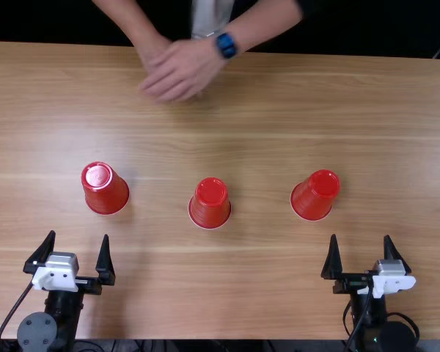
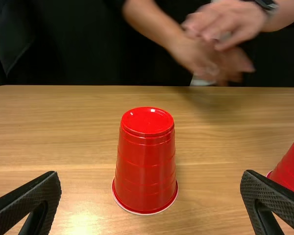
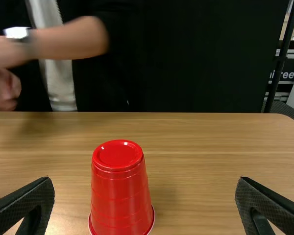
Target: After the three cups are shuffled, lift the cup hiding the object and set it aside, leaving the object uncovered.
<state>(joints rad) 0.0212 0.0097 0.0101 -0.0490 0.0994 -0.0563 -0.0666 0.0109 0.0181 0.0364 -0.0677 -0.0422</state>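
Observation:
Three red cups stand upside down in a row: the left cup [image 1: 104, 189] [image 2: 145, 160], the middle cup [image 1: 210, 203] [image 2: 291, 165] and the right cup [image 1: 317, 194] [image 3: 120, 189]. No ball shows. A person's hands [image 1: 177, 66] [image 2: 213, 41] are clasped together over the far side of the table, apart from the cups. My left gripper [image 1: 73, 253] [image 2: 147, 208] is open near the front edge, just short of the left cup. My right gripper [image 1: 359, 257] [image 3: 147, 208] is open near the front edge, just short of the right cup.
The wooden table [image 1: 396, 132] has bare room around and between the cups. The person's forearm with a blue watch [image 1: 226, 45] reaches in from the far edge.

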